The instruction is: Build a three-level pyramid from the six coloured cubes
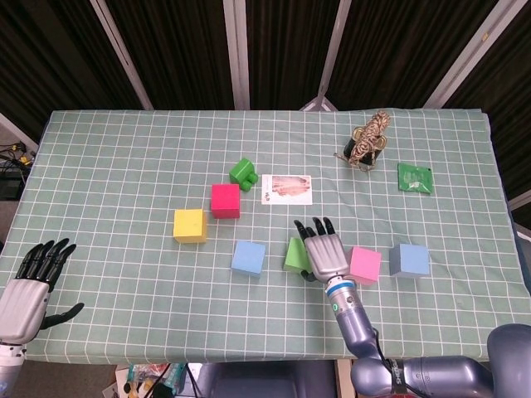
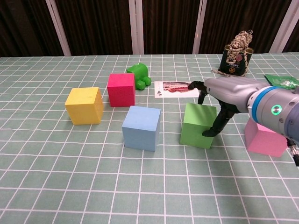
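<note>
A: Take the green cube (image 2: 199,125) as the landmark. Where is the right hand (image 2: 216,108)?

B: Against its right side. The chest view shows a thumb down the cube's right face and dark fingers reaching over the top edge; whether they actually grip it, I cannot tell. From the head view the hand (image 1: 322,252) only covers that side, fingers apart and pointing away from the robot.

A: And the other cubes?

B: The light blue cube (image 1: 248,257) sits just left of the green one, the pink cube (image 1: 363,264) just right of it, behind the hand. A second blue cube (image 1: 409,259) lies beyond the pink one (only the head view shows it). The yellow cube (image 1: 189,225) and red cube (image 1: 225,201) lie further left and back, a short gap apart.

A: The left hand?

B: Seen only in the head view: the left hand (image 1: 29,286) is at the table's near left edge, well away from the green cube, fingers spread, holding nothing.
</note>
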Controlling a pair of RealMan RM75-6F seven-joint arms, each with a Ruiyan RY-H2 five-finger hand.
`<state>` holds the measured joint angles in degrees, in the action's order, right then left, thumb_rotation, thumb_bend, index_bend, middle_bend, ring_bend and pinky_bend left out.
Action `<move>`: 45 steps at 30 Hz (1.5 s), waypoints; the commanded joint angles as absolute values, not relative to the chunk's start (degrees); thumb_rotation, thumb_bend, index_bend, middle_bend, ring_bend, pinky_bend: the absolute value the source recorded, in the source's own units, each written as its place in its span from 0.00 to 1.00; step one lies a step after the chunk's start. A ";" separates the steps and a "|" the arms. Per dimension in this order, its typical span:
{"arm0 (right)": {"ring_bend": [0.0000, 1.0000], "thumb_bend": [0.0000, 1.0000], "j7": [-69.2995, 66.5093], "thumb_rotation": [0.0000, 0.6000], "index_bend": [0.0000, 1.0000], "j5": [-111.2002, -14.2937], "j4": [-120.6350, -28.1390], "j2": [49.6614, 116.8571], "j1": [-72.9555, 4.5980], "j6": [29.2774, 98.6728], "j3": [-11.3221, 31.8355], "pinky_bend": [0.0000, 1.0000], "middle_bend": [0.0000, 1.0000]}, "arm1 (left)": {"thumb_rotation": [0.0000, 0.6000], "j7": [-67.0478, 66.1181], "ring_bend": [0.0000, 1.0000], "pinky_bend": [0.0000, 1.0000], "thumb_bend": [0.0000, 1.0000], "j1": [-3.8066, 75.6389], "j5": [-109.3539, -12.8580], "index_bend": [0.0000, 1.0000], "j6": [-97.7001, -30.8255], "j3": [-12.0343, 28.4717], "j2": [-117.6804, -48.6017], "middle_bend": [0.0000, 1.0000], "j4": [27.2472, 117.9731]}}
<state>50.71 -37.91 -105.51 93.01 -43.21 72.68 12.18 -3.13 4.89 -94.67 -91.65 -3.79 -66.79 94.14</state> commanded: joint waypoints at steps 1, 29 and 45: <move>0.06 0.21 50.74 1.00 0.00 -37.53 -105.35 93.05 -43.38 72.72 12.08 0.00 0.31 | 1.00 -3.12 0.00 0.00 0.04 4.86 -94.81 0.00 -91.54 -3.75 -66.77 0.02 94.25; 0.18 0.21 43.11 1.00 0.00 -45.34 -107.57 91.78 -43.69 69.63 9.78 0.00 0.41 | 1.00 -2.87 0.00 0.00 0.04 4.21 -95.18 0.00 -90.46 -2.86 -66.59 0.02 94.76; 0.18 0.21 46.73 1.00 0.00 -47.00 -102.95 95.97 -44.65 71.41 8.69 0.00 0.41 | 1.00 -2.16 0.00 0.00 0.04 4.05 -94.95 0.00 -89.85 -2.42 -66.27 0.02 94.90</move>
<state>46.67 -47.05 -103.01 95.90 -44.61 71.38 8.65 -2.17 4.06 -94.94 -89.85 -2.43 -66.28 94.90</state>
